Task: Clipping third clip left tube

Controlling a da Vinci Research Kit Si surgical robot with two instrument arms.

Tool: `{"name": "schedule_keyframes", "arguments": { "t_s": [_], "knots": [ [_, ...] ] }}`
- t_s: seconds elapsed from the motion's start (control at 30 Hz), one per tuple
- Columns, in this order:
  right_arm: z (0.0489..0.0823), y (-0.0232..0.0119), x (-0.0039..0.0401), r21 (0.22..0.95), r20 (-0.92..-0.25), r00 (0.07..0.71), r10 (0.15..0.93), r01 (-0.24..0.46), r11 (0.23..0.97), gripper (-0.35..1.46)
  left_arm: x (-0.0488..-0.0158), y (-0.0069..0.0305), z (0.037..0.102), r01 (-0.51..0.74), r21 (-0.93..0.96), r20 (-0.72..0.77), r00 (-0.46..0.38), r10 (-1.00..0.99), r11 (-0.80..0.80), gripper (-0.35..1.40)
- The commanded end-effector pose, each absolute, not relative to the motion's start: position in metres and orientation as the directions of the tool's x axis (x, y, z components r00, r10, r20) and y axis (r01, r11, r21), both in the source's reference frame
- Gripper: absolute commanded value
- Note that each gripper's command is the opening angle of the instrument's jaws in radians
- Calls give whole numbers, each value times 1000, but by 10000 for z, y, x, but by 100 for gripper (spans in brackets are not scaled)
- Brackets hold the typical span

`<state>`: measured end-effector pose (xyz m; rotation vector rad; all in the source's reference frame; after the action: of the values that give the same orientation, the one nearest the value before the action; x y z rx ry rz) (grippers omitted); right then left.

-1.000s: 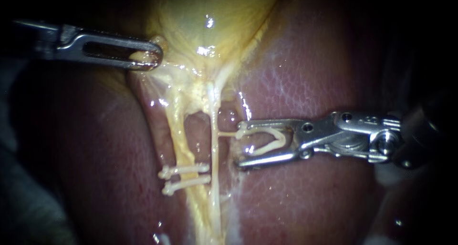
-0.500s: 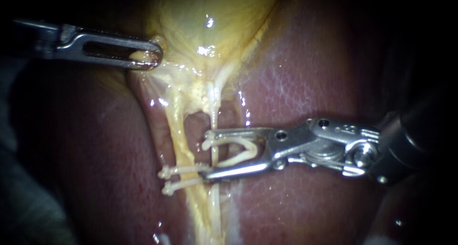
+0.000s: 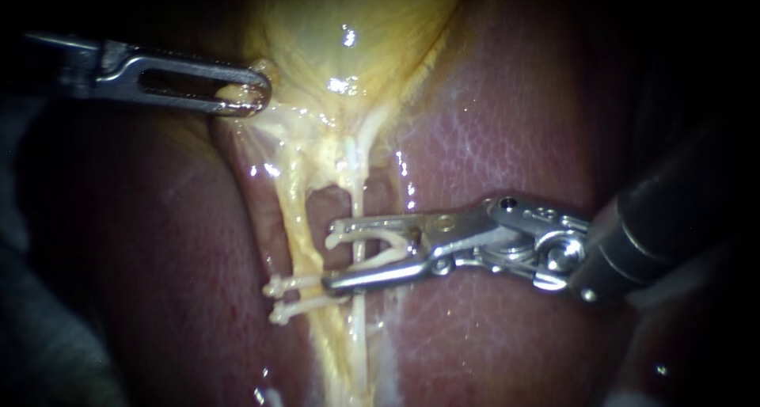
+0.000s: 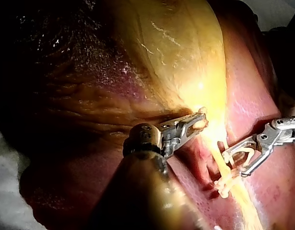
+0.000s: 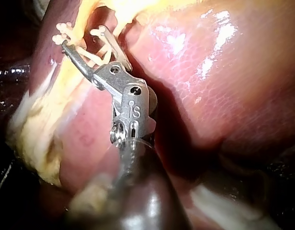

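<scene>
The right instrument (image 3: 331,259) has its jaws spread wide, and both press on the loaded clip (image 3: 340,238), a white V whose legs lie along their inner faces. In the endoscope view the thin right tube (image 3: 355,197) runs between the jaws. Their tips reach only the near edge of the left tube (image 3: 299,217), the broader yellow band. The lower jaw's tip sits just at the end of the upper of the two set clips (image 3: 297,283) that cross that tube.

The left instrument (image 3: 253,94) is clamped on the gallbladder (image 3: 348,27) at its lower edge. The endoscope shows only the slotted upper jaw. The left wrist view shows the left instrument (image 4: 197,122) from the side, both jaws pinching a small yellow nub.

The right wrist view looks along the right instrument (image 5: 85,38) from behind. Here the loaded clip (image 5: 101,48) splays between the jaws and the set clips' knobbed ends (image 5: 61,32) show just past one tip, with the liver (image 5: 224,72) beside it. Whether the left tube has entered the jaws cannot be told from here.
</scene>
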<state>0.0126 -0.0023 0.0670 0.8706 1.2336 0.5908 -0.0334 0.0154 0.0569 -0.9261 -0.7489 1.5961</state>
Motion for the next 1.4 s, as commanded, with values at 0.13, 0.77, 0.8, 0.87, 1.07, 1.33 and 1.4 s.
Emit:
{"name": "schedule_keyframes", "arguments": {
  "t_s": [0.13, 0.77, 0.8, 0.87, 1.07, 1.33, 1.4],
  "knots": [
    [683, -21, 129, 824, -556, 277, 784, 59, 564, 50, -334, 154, 569, -485, -849, -182, -104, 978, -209, -35],
    [687, -24, 177, 843, -537, 249, 806, 143, 518, 50, -334, 154, 569, -485, -849, -182, -104, 978, -209, -35],
    [686, -24, 181, 845, -534, 238, 811, 154, 512, 50, -334, 154, 569, -485, -849, -182, -104, 978, -209, -35],
    [685, -24, 188, 850, -527, 222, 821, 168, 500, 50, -334, 154, 569, -485, -849, -182, -104, 978, -209, -35],
    [682, -22, 205, 857, -509, 178, 842, 196, 476, 50, -334, 154, 569, -485, -849, -182, -104, 978, -209, -35],
    [671, -12, 208, 859, -502, 155, 851, 208, 468, 50, -334, 155, 569, -486, -849, -182, -104, 978, -209, -35],
    [665, -9, 207, 861, -498, 154, 853, 210, 464, 50, -334, 155, 569, -486, -849, -182, -104, 978, -209, -35]
  ]
}}
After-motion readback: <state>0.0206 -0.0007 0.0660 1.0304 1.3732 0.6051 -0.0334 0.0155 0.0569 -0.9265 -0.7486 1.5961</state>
